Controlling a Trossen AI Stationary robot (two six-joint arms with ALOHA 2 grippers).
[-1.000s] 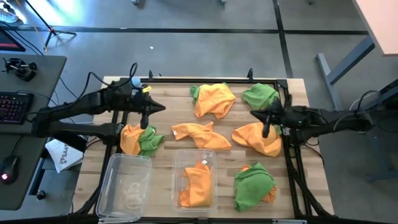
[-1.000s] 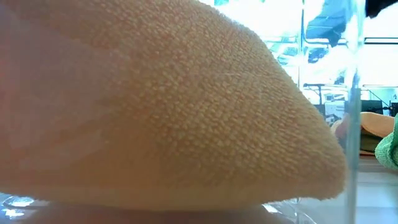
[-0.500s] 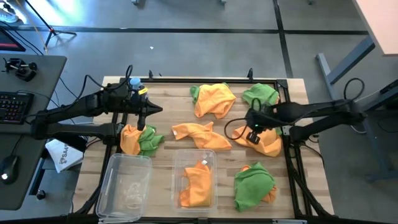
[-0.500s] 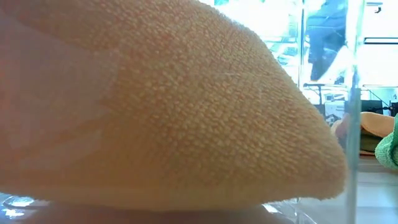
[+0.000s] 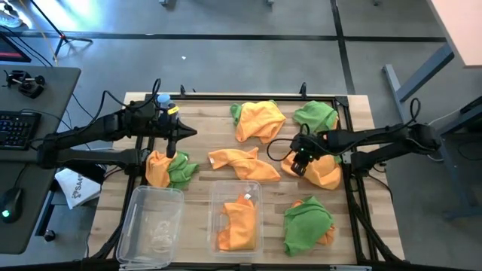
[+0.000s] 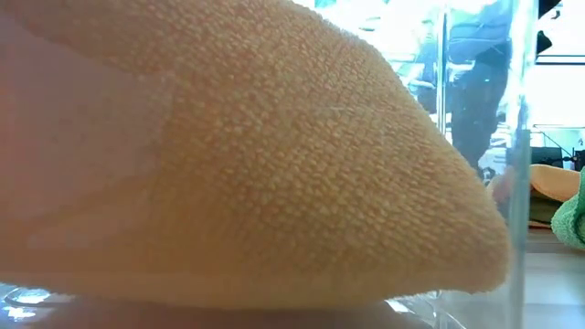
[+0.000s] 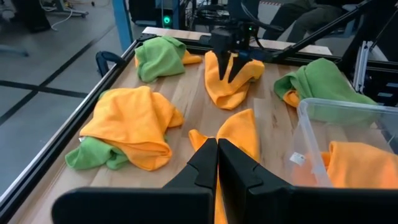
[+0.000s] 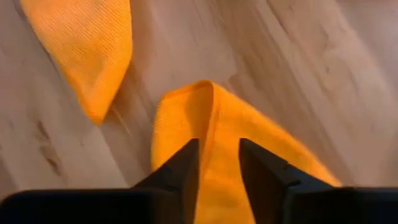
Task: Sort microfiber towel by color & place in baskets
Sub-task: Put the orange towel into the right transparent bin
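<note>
Several orange and green microfiber towels lie on the wooden table. My right gripper [image 5: 299,162] is open and points down over an orange towel [image 5: 316,168] at the right; its fingers stand on either side of a raised fold [image 8: 217,124]. My left gripper [image 5: 175,144] is shut and hovers above an orange-and-green pile [image 5: 167,169] at the left. Two clear baskets stand at the near edge: the left one [image 5: 151,224] holds no towel, and the middle one [image 5: 256,197] holds an orange towel [image 5: 235,222], which fills the low view [image 6: 256,155]. My right gripper comes from above, its open fingers [image 8: 184,167] astride the ridge of the orange towel's fold [image 8: 219,140], which lies on the table. I cannot tell whether the fingers touch the cloth.
More towels lie about: orange over green at the far middle [image 5: 260,120], green at the far right [image 5: 315,114], orange at the centre [image 5: 242,164], green over orange at the near right [image 5: 307,224]. A small bottle [image 5: 161,99] stands at the far left.
My right gripper has moved toward the table's left edge and down onto the orange towel at the right, and it has opened. The towels have stayed where they were.
</note>
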